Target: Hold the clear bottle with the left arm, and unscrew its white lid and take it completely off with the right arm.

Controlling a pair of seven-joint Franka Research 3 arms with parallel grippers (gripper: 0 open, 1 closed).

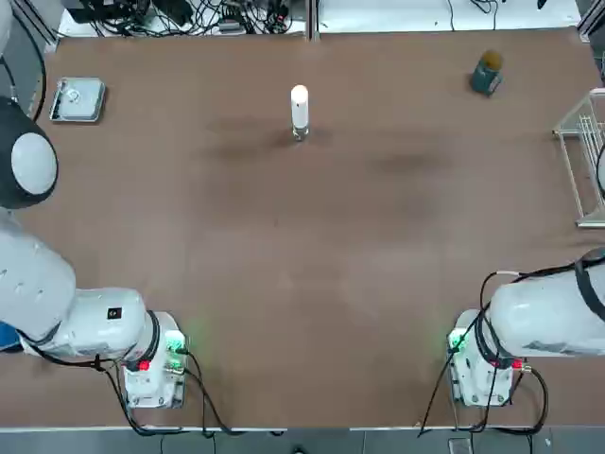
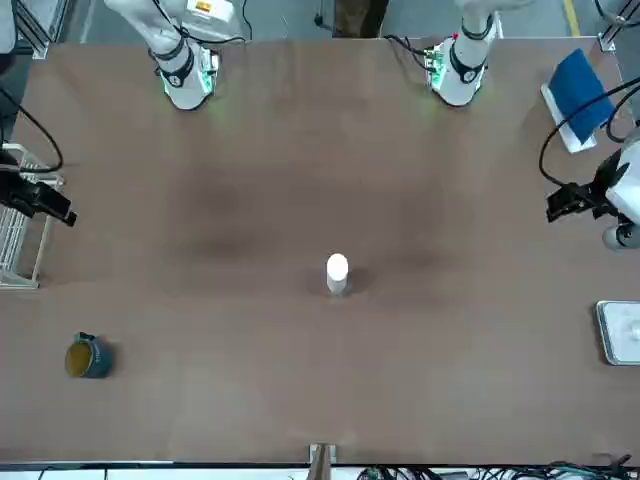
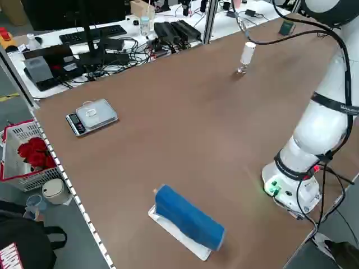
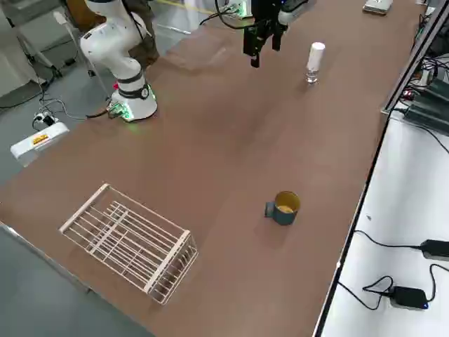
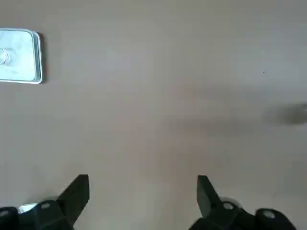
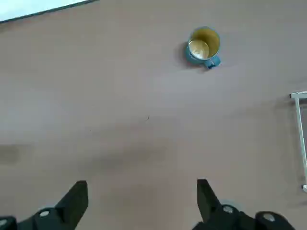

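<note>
The clear bottle [image 1: 300,131] stands upright at the far middle of the table, and only its lower part shows below the white lid [image 1: 299,102] that sits on it. From the front it is the clear bottle [image 2: 336,288] under the white lid [image 2: 337,267]. My left gripper [image 2: 565,203] hangs open over the table's left edge, well away from the bottle. My right gripper [image 2: 50,205] hangs open over the right edge, beside the wire rack. Both wrist views show spread fingers, the left gripper [image 5: 143,191] and the right gripper [image 6: 141,196], with nothing between them.
A teal mug [image 1: 487,74] with a yellowish inside stands at the far right. A wire rack [image 1: 586,161] lies at the right edge. A small scale [image 1: 77,99] sits at the far left, and a blue roll [image 3: 188,218] lies near the left arm's base.
</note>
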